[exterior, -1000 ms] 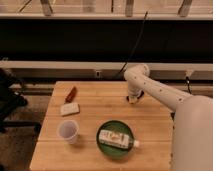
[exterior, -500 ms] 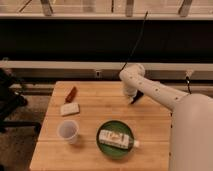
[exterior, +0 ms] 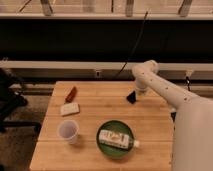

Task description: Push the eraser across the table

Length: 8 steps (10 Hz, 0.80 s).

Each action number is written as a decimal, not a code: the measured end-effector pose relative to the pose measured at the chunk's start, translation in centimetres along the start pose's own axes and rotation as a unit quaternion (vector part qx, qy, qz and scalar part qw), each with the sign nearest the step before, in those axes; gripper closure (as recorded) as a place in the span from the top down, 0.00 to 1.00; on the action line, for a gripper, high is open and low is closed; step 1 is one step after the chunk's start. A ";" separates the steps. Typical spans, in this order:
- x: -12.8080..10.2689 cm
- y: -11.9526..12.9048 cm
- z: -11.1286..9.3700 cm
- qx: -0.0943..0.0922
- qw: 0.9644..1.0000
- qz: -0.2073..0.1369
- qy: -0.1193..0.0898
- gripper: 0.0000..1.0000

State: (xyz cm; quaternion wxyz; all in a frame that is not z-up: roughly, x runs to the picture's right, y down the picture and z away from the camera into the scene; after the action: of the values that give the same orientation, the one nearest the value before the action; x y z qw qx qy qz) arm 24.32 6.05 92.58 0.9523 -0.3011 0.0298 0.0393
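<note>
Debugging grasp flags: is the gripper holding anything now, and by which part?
Cannot be told. The gripper sits low over the table, right beside the eraser, apparently touching it; no hold on it is visible.

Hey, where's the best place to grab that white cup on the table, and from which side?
Take the cup by its side walls just under the rim, coming from above: it stands upright, mouth open, apart from the plate. The gripper is by the eraser, far from the cup.
</note>
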 end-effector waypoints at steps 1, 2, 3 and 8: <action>1.2 -0.6 0.1 0.001 1.000 0.012 0.002 0.05; 1.9 -1.1 0.3 0.002 1.000 0.019 0.003 0.05; 2.3 -1.6 0.6 0.003 1.000 0.024 0.003 0.05; 5.0 -3.3 1.9 0.002 0.999 0.045 0.011 0.05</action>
State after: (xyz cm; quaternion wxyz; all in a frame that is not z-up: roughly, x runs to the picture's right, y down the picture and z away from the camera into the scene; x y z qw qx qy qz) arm 29.72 4.70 95.62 0.9498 -0.2980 0.0538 0.0791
